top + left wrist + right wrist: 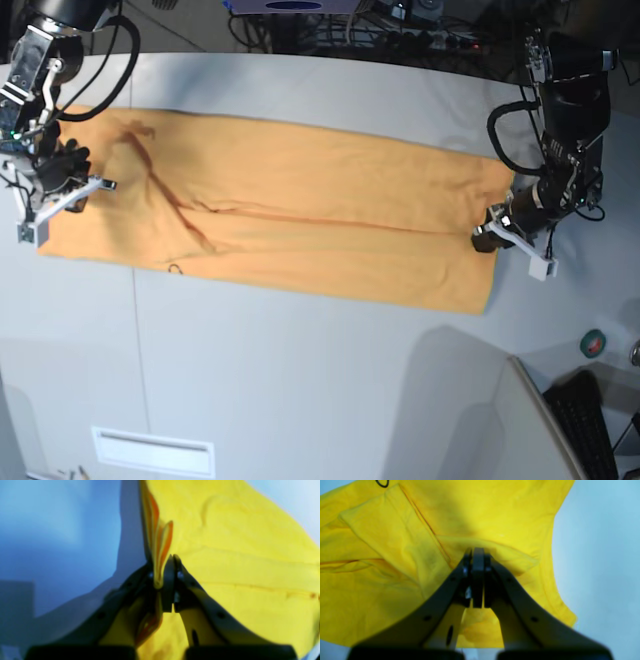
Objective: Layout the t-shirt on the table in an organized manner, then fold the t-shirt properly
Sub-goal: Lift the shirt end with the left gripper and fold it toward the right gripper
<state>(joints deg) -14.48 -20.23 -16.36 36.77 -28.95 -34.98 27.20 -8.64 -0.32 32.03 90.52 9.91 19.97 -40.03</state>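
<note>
Base view: the t-shirt [300,225] lies stretched across the far half of the counter [300,380] as one long band, with a lengthwise crease line through its middle and some diagonal wrinkles toward my right arm's end. I judge the laying-out done and at least one lengthwise fold made; the crosswise folds that would bring it to a compact packet are, as far as I can tell, still to come.

My left hand [490,232] sits at one short end of the band, my right hand [52,205] at the other, each at the cloth's edge.

Left wrist view: this adds what the overhead cannot. My left hand [163,580] is pinched on a raised pleat of the t-shirt [237,555], several stacked layers showing edge-on between the fingers.

Right wrist view: my right hand [478,562] has its fingers pressed together just over a flat flap at the edge of the t-shirt [382,585]. Whether any fabric is caught there I cannot tell. A small dark loop marking [382,483] shows at the top, seen only as a speck from the base.
</note>
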